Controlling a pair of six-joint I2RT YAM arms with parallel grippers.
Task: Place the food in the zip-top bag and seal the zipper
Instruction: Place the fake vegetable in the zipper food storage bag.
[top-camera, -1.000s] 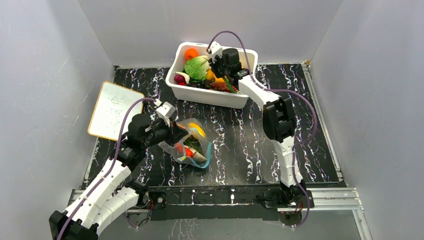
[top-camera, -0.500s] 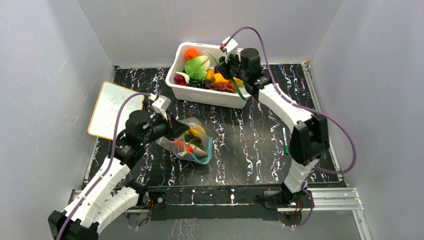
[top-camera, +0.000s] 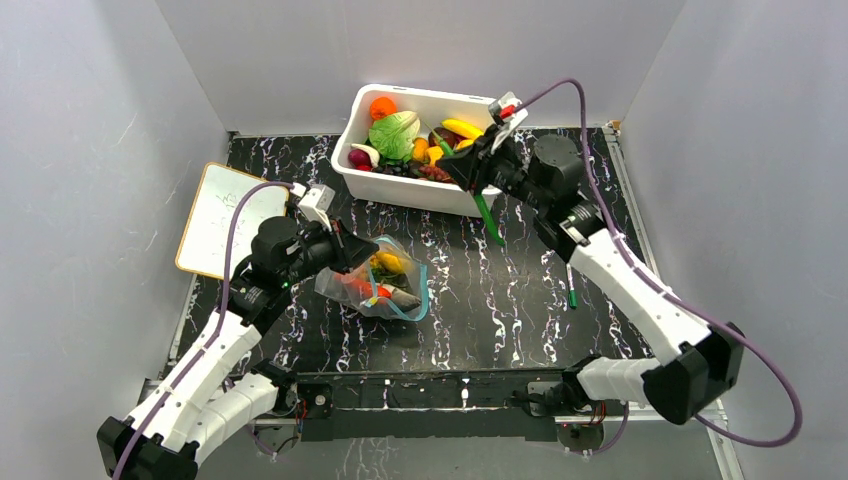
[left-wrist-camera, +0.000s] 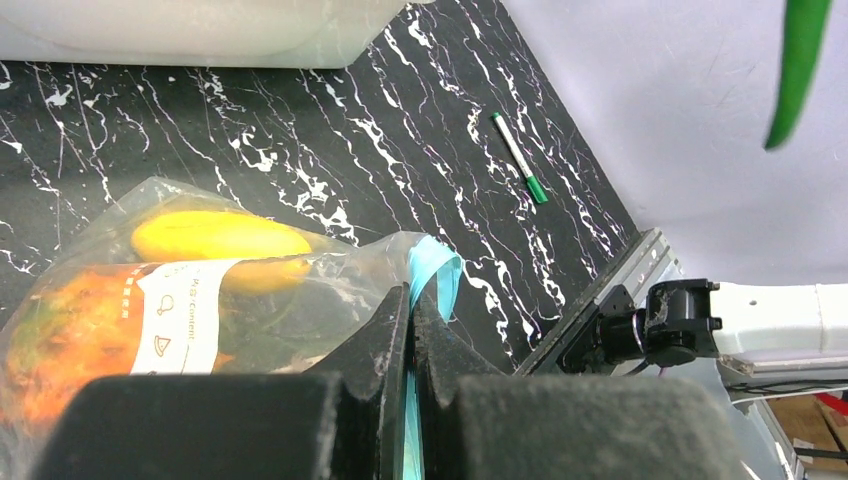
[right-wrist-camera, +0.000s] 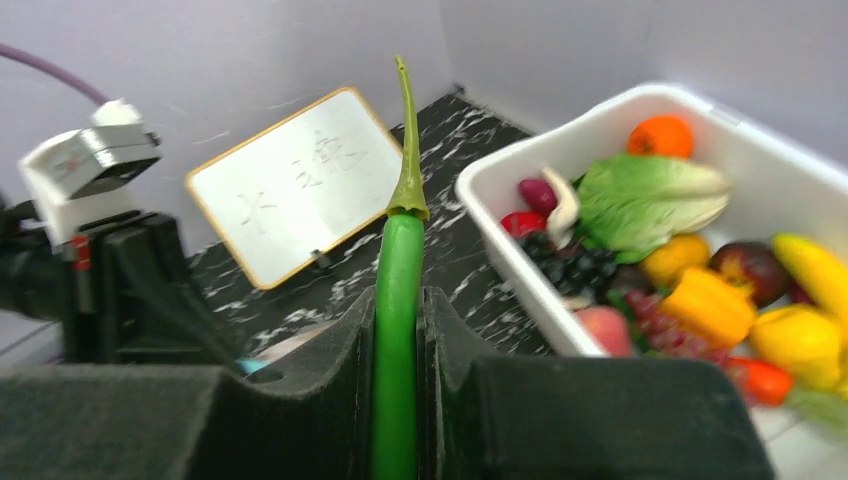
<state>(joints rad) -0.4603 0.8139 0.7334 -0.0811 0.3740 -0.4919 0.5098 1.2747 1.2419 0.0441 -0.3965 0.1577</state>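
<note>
The clear zip-top bag (top-camera: 385, 285) lies on the black marbled table, holding a yellow fruit (left-wrist-camera: 220, 237) and orange and red pieces. My left gripper (top-camera: 345, 255) is shut on its teal-blue zipper strip (left-wrist-camera: 440, 275) at the mouth; in the left wrist view my left gripper (left-wrist-camera: 411, 300) pinches the strip between closed jaws. My right gripper (top-camera: 466, 172) is shut on a long green pepper (top-camera: 488, 218) and holds it in the air by the front of the white tub. In the right wrist view my right gripper (right-wrist-camera: 398, 310) grips the pepper (right-wrist-camera: 400, 250) upright, stem up.
The white tub (top-camera: 420, 193) at the back holds more toy food: lettuce (top-camera: 393, 135), an orange (top-camera: 381, 107), a yellow fruit (top-camera: 462, 128). A whiteboard (top-camera: 222, 218) lies at the left. A green marker (top-camera: 570, 285) lies on the table at the right.
My right arm has risen out of the tub and come nearer, carrying the green pepper. My left gripper has stayed shut on the bag, which has shifted slightly.
</note>
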